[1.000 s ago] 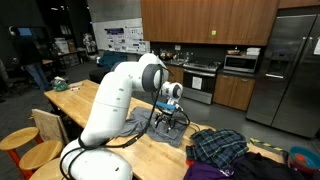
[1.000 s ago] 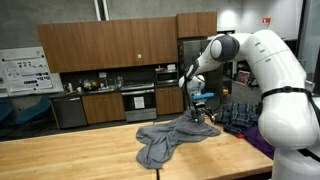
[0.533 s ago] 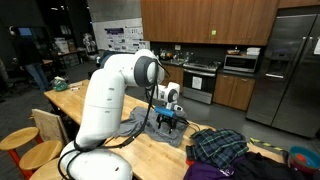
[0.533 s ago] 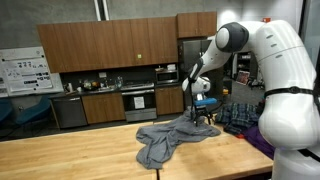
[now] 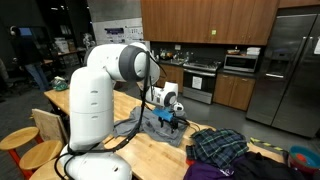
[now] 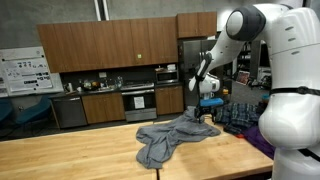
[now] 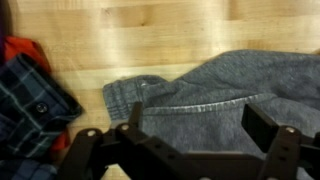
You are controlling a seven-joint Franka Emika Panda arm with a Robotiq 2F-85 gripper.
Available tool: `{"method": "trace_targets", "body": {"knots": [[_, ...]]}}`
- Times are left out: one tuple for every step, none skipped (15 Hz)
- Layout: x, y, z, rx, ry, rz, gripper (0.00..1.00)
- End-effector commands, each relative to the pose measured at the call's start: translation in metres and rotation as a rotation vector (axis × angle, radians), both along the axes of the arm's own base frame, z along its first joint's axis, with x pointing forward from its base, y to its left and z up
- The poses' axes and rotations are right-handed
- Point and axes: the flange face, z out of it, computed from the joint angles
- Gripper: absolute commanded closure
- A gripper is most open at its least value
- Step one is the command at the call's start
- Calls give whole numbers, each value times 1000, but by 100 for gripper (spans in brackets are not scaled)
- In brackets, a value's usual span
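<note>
Garment (image 6: 168,136) lying on the counter (image 6: 60,155) toward its far edge; hand (image 6: 208,113) hanging above the garment's end; cloth pile (image 6: 238,118) sitting on the counter just beside that end.

Fingers (image 6: 205,113) hovering just above grey garment (image 6: 168,136) heaped on wooden table (image 6: 70,158).

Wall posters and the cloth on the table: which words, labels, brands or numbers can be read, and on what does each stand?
No text can be read.
Wall posters: print too small and blurred.
White sheet on the wall: print too small.
Grey garment: no label shows in the wrist view.
</note>
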Motion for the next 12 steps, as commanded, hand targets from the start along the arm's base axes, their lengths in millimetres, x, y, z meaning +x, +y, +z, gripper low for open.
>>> {"method": "trace_targets", "body": {"knots": [[-9,-20,-8,6,-34,-135,0],[-10,-25,-14,16,-28,-159,0],[-12,-28,-19,29,-21,-176,0],[-13,-31,-24,39,-17,-193,0],[-15,-33,-28,48,-12,-207,0],[-17,-35,-32,54,-4,-222,0],[-19,-36,-36,58,3,-236,0],[-21,-39,-42,62,9,-247,0],[-23,-40,-45,66,16,-259,0],[-25,-43,-51,71,22,-272,0],[-27,-45,-54,75,25,-284,0],[-28,-47,-58,78,24,-302,0]]}}
